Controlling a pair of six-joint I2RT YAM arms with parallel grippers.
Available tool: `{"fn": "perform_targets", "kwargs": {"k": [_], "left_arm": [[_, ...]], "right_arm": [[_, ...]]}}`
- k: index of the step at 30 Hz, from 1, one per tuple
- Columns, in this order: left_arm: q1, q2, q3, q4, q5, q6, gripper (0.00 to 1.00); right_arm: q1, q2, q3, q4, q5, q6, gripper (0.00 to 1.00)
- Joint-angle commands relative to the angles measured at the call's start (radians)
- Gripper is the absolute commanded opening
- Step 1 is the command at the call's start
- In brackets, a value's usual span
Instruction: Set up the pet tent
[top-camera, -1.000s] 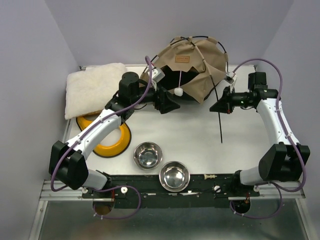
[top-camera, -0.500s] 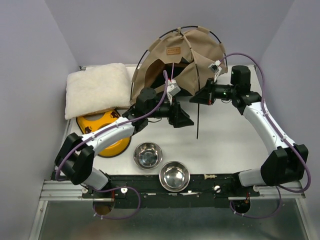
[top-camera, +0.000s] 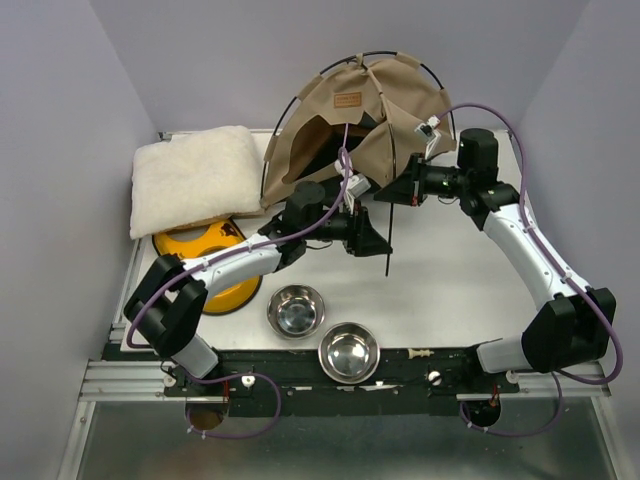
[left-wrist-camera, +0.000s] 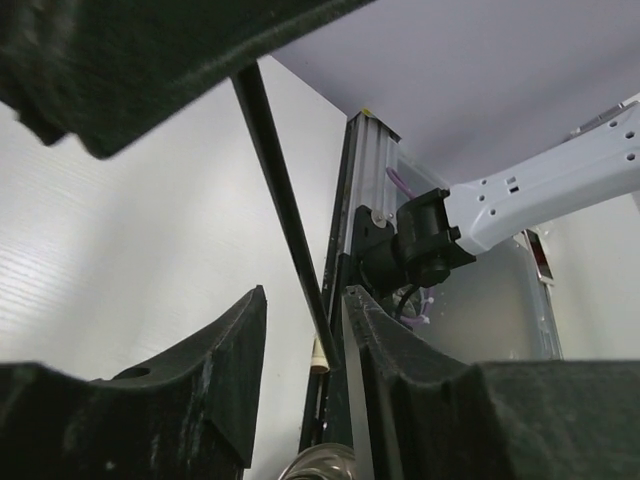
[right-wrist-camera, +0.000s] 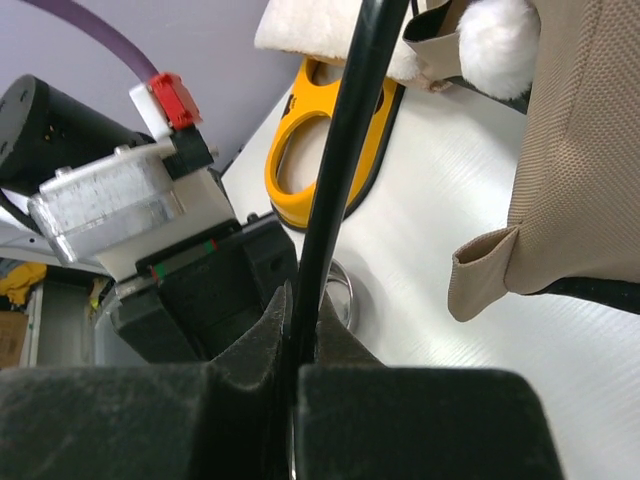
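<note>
The tan pet tent (top-camera: 365, 105) stands at the back of the table, its black poles arched over it. One loose black pole (top-camera: 389, 235) hangs down from its front edge. My right gripper (top-camera: 386, 197) is shut on that pole (right-wrist-camera: 345, 150), just below the tent fabric (right-wrist-camera: 580, 150) and the white pompom (right-wrist-camera: 497, 45). My left gripper (top-camera: 379, 244) sits lower on the same pole (left-wrist-camera: 285, 210). Its jaws stand open around the pole, which rests against the right finger (left-wrist-camera: 375, 330), with a gap on the other side.
A cream fluffy cushion (top-camera: 190, 175) lies at the back left, with a yellow ring-shaped object (top-camera: 215, 270) partly under it. Two steel bowls (top-camera: 296, 310) (top-camera: 348, 352) stand near the front edge. Purple walls close in the back and both sides.
The tent has risen from slumped to upright. My right gripper carried the pole left and back. My left gripper moved right onto the pole and its jaws have narrowed.
</note>
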Motion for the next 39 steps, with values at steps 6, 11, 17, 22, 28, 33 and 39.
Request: {"fn": "perform_targets", "kwargs": {"k": [6,11,17,22,28,33,39], "left_arm": [[-0.045,0.012,-0.030,0.108,0.006,-0.080,0.28],[-0.045,0.010,-0.023,0.098,0.006,-0.106,0.00],[-0.042,-0.005,-0.014,0.102,0.012,-0.103,0.00],[-0.029,-0.013,-0.001,0.101,0.018,-0.100,0.00],[-0.026,-0.014,0.003,0.119,0.028,-0.106,0.00],[-0.023,-0.013,0.012,0.130,0.034,-0.118,0.00],[-0.023,-0.008,0.029,0.120,0.034,-0.117,0.00]], "right_arm": [[0.009,-0.002,0.069,0.132,0.039,-0.001,0.01],[0.009,-0.015,0.058,0.141,0.049,-0.007,0.01],[0.009,-0.025,0.077,0.060,0.040,-0.074,0.45],[-0.031,-0.131,0.005,0.017,0.120,-0.161,0.61],[-0.121,-0.186,-0.043,-0.047,0.226,-0.222,0.61],[-0.135,-0.222,-0.179,0.110,0.307,-0.280,0.58],[-0.089,-0.148,-0.238,0.314,0.292,-0.303,0.73]]}}
